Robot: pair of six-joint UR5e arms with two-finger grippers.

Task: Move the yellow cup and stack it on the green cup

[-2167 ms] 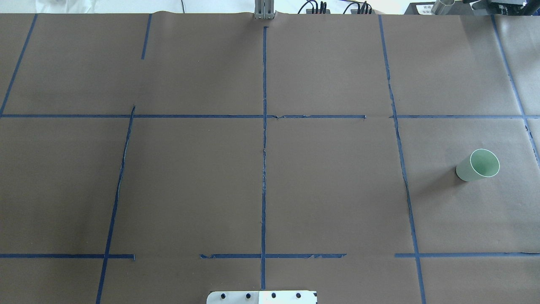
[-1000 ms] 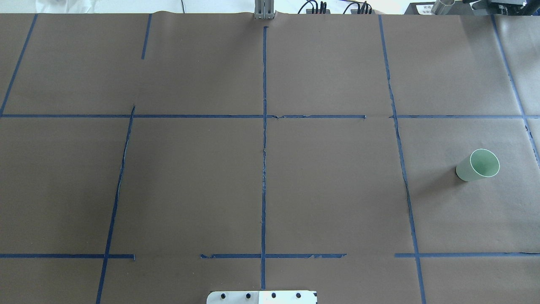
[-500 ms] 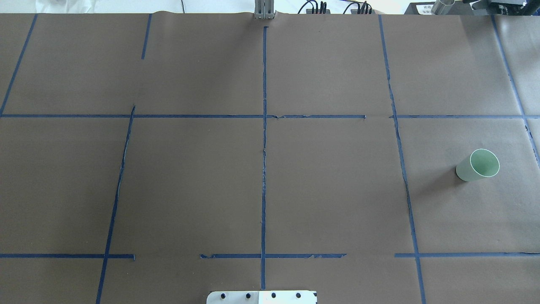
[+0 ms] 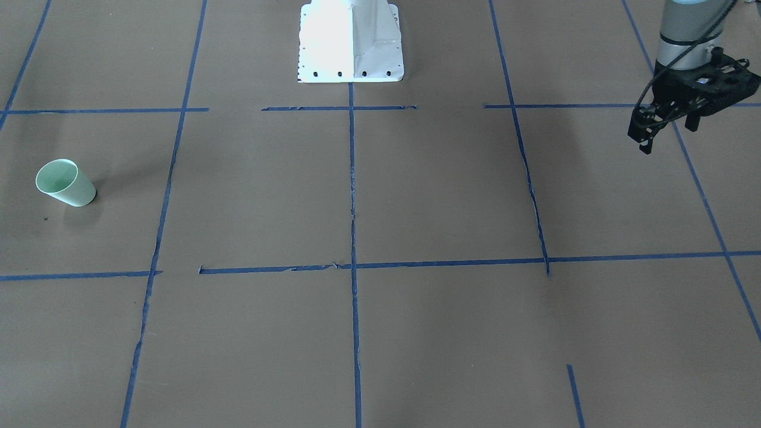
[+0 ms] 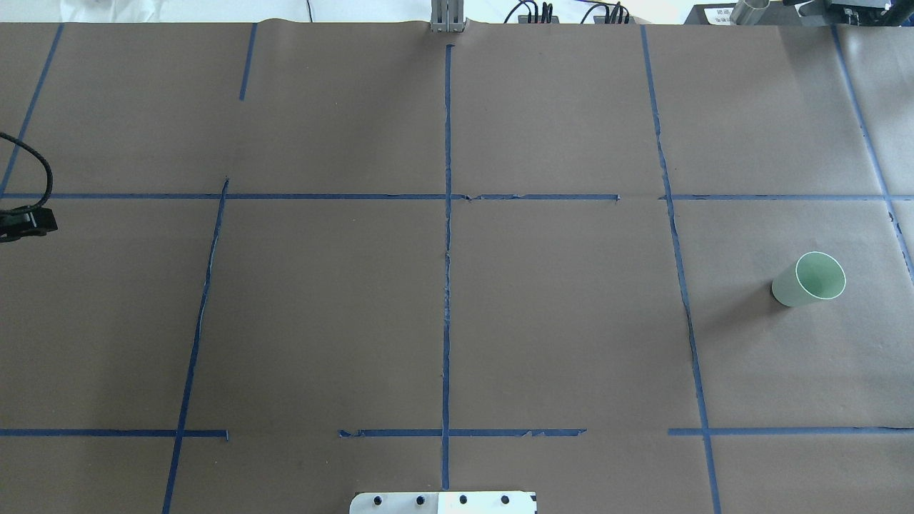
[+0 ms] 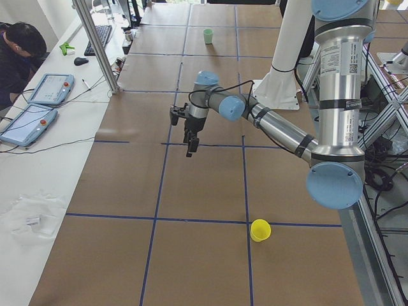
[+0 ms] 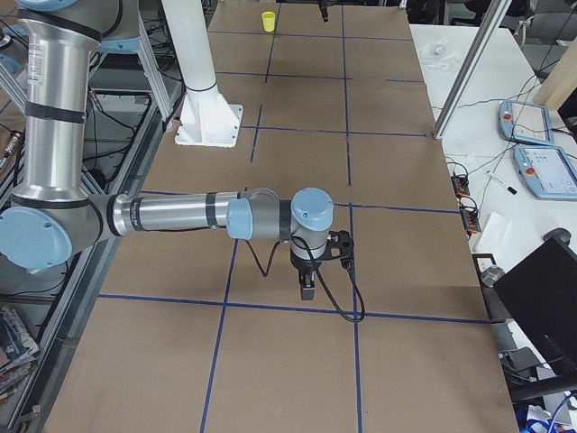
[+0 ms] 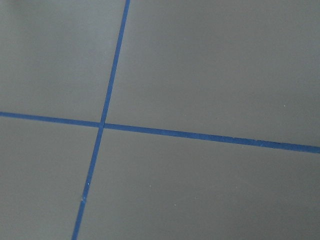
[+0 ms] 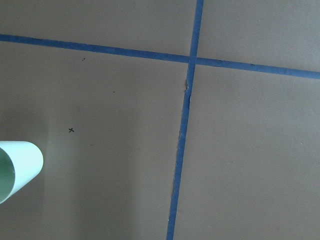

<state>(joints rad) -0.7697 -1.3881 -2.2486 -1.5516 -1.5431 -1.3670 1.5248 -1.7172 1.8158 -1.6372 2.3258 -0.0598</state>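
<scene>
The yellow cup [image 6: 259,229] stands on the brown table near the robot's side at its left end; it also shows far off in the exterior right view [image 7: 268,20]. It is outside the overhead view and hidden behind my left gripper in the front view. The green cup [image 5: 809,280] stands upright at the table's right end [image 4: 65,183], and its edge shows in the right wrist view [image 9: 17,167]. My left gripper [image 4: 667,134] hangs open and empty above the table, some way from the yellow cup [image 6: 189,150]. My right gripper [image 7: 306,289] hovers near the green cup; I cannot tell if it is open.
The white robot base [image 4: 351,41] stands at the middle of the near edge. Blue tape lines [image 5: 447,250] divide the brown paper. A metal post [image 6: 95,44] and a person [image 6: 19,57] with tablets are beside the table's far side.
Part of my left gripper and its cable have come into the overhead view at the left edge. The green cup has not moved.
</scene>
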